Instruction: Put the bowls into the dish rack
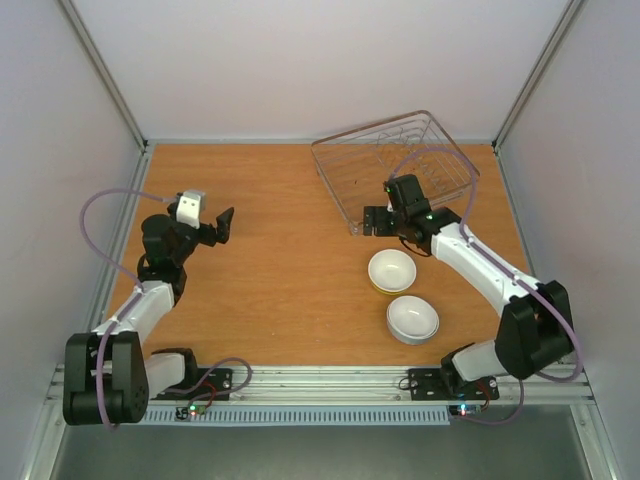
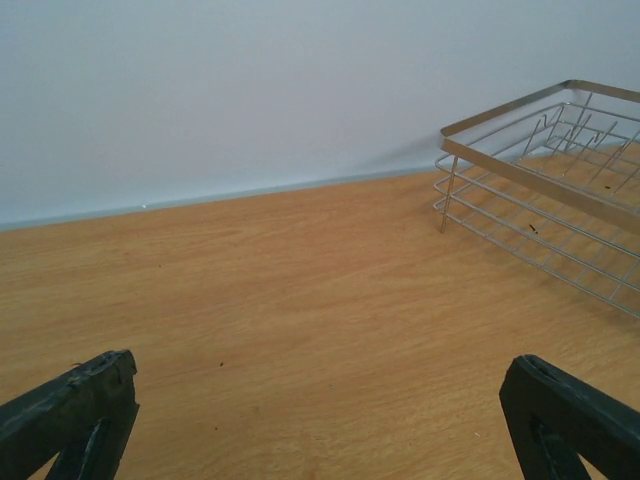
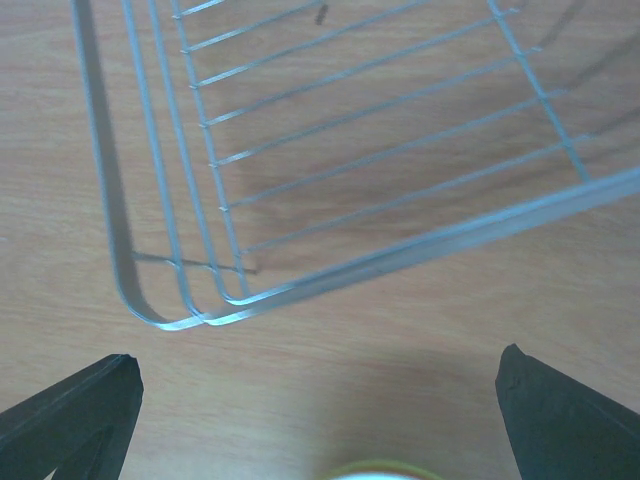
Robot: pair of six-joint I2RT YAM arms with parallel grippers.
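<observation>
One white bowl (image 1: 392, 270) sat in a yellow bowl (image 1: 382, 290) with a second white bowl (image 1: 412, 318) just beside them, all on the desk (image 1: 280, 200) outside the wire dish rack (image 1: 395, 165). Our right hand (image 1: 378, 222) hovered open near the rack's corner. Our left hand (image 1: 218, 228) was open too, well apart.

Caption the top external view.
Open right gripper between silver wire dish rack and two white plastic bowls; left gripper open.

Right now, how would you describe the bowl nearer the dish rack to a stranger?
Look at the wire dish rack at the far right of the table. In front of it, take the white bowl closer to the rack. Only it shows a yellow edge underneath; the other white bowl, nearer the arms, does not.
</observation>
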